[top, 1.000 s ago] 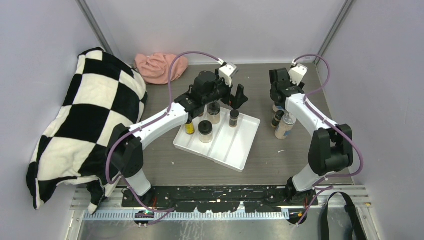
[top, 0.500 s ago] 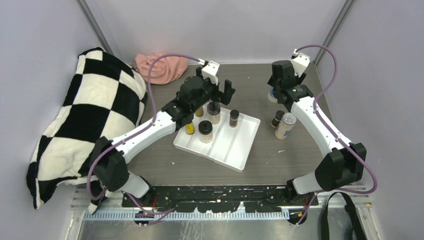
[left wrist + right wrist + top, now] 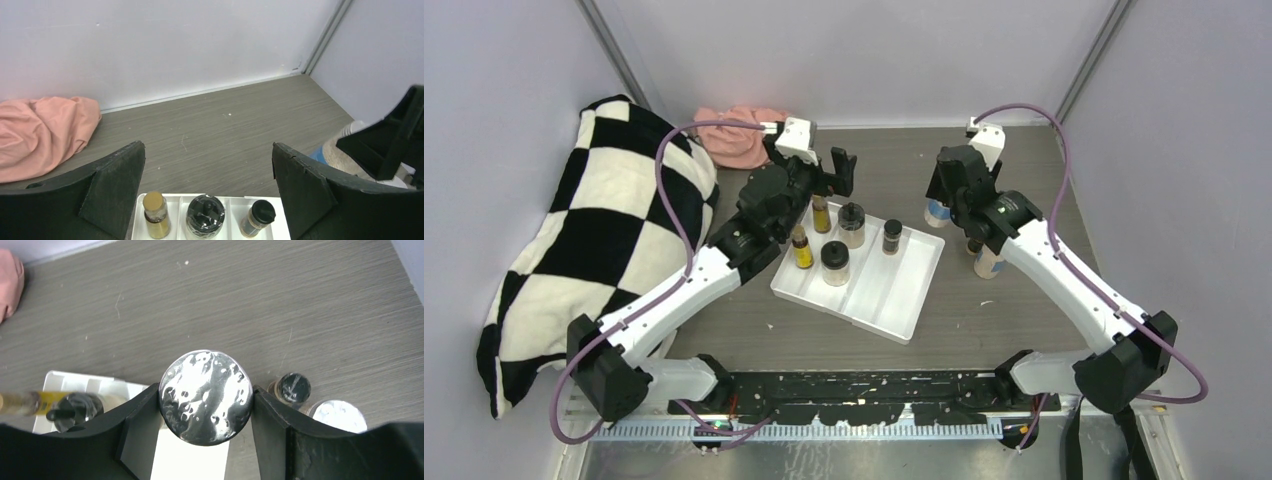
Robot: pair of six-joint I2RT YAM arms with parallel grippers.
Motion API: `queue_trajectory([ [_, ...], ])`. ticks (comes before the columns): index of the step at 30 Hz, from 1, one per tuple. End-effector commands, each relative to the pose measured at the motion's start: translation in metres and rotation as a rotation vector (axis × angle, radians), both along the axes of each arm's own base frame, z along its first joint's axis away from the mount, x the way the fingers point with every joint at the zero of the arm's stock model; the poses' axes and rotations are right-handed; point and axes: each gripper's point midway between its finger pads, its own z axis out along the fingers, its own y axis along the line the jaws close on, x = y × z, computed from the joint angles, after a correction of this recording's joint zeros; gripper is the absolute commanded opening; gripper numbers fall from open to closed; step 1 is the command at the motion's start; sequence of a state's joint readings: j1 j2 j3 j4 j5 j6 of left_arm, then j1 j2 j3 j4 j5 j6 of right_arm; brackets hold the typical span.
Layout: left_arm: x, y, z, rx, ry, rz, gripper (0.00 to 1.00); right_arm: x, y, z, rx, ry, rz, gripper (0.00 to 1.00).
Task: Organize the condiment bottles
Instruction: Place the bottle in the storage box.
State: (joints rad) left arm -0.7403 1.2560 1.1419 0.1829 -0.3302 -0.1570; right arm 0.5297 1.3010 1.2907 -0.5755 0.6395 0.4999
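Bottle count on my screens: eight, all upright as far as I can see.

Five stand in the white tray [image 3: 894, 295], toward its left and far sides:
- Two slim yellow ones with brown caps: the near yellow bottle [image 3: 802, 250] at the left edge and the far yellow bottle [image 3: 821, 213] just behind it.
- Two beige ones with black lids: the near jar [image 3: 835, 262] and the far jar [image 3: 852, 223].
- One tiny one, the first dark bottle [image 3: 892, 236], to the right of the far jar.

Three are outside the tray, on its right:
- The second dark bottle [image 3: 292, 386] stands on the table [image 3: 904, 165].
- The loose shaker [image 3: 336, 416], silver-lidded, stands just beside it.
- The held shaker [image 3: 206, 397] is the third.

Claws: two.
- The left claw [image 3: 829, 178] hovers over the tray's far edge with its jaws spread wide and nothing between them.
- The right claw [image 3: 944, 195] is clamped on the held shaker just below the lid, one finger on each side, at the tray's far right corner. The shaker's base is off the table.

Also present: one checkered cushion [image 3: 594, 230] on the left and one pink cloth [image 3: 739, 135] at the back.
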Motion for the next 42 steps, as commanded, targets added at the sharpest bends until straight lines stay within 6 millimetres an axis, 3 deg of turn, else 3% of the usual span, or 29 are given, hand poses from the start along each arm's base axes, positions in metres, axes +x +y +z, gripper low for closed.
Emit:
queue_trajectory([
  [1,-0.006,0.017,0.025,-0.062,-0.051,0.063,0.98,-0.013,0.007,0.016,0.019,-0.054,0.021,0.01],
  [11,-0.015,0.028,0.041,-0.088,-0.076,0.08,0.97,-0.037,0.031,-0.025,-0.024,0.011,0.096,0.01],
  [23,-0.019,0.032,0.044,-0.071,-0.084,0.089,0.97,-0.045,0.041,-0.059,-0.042,0.057,0.126,0.01],
  [42,-0.016,0.031,0.037,-0.059,-0.087,0.095,0.97,-0.039,0.051,-0.079,-0.058,0.083,0.152,0.01],
])
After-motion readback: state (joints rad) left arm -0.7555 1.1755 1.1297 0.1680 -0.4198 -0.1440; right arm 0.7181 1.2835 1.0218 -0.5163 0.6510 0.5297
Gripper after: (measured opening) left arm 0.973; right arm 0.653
